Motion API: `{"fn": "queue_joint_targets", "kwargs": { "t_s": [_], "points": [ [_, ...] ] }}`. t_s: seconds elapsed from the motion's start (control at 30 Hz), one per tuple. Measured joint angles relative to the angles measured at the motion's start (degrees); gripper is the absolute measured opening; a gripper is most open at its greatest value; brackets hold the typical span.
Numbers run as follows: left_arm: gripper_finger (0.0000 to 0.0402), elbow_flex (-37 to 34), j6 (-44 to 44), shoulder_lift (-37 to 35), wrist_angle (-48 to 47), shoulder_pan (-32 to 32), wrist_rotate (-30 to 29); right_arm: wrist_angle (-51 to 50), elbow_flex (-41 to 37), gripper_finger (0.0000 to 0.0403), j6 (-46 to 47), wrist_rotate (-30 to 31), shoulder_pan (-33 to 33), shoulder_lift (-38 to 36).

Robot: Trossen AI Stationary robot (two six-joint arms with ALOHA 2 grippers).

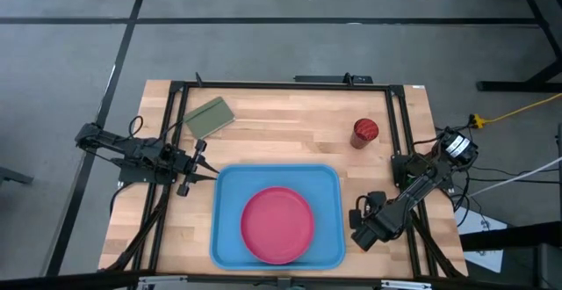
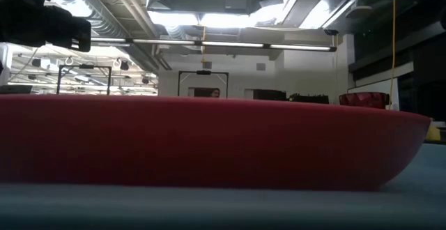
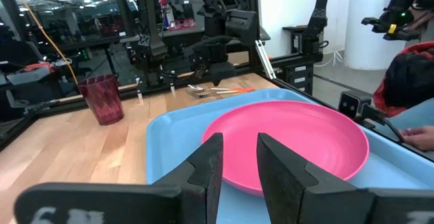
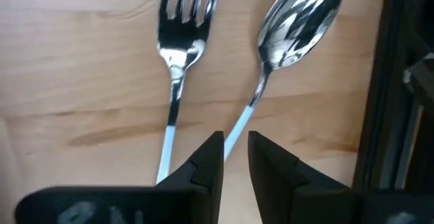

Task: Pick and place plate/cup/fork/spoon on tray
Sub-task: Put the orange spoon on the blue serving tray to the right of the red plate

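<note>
Plate (image 1: 277, 225) sat in tray (image 1: 230, 184); cup (image 1: 364, 132) on table (image 1: 290, 132) behind tray. Right gripper (image 4: 234, 157) hung over spoon (image 4: 291, 27) handle beside fork (image 4: 182, 34), jaws slightly apart, empty. Left gripper (image 3: 237, 157) at tray's left edge, narrow gap, empty.

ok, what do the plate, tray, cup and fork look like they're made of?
Plate: likely plastic, matte pink-red, soft sheen only.
Tray: likely plastic, light blue, moulded rounded corners and raised rim.
Cup: looks like translucent red plastic with faceted walls.
Fork: tines polished metal, mirror reflections; the thin handle looks coated or plastic, hard to say.
</note>
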Motion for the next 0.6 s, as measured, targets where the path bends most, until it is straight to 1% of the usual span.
{"fn": "queue_joint_targets", "kwargs": {
  "t_s": [0.17, 0.3, 0.4, 0.6],
  "points": [
    [0.0083, 0.02, 0.00, 0.01, 0.00, 0.02, 0.00, 0.59, 0.40, 0.0073, -0.52, 0.85, -0.57, 0.00],
    [0.0083, 0.00, 0.00, 0.01, -0.02, 0.00, 0.00, 3.54, 0.55, 0.0073, -2.00, 2.59, -0.61, -0.04],
    [0.0083, 0.01, 0.00, 0.02, -0.01, 0.01, 0.00, 4.56, 0.57, 0.0073, -2.19, 2.26, -0.61, -0.04],
    [0.0083, 0.02, 0.00, 0.00, -0.02, 0.02, 0.00, 10.15, 0.57, 0.0073, -2.26, 2.13, -0.61, -0.04]
  ]
}}
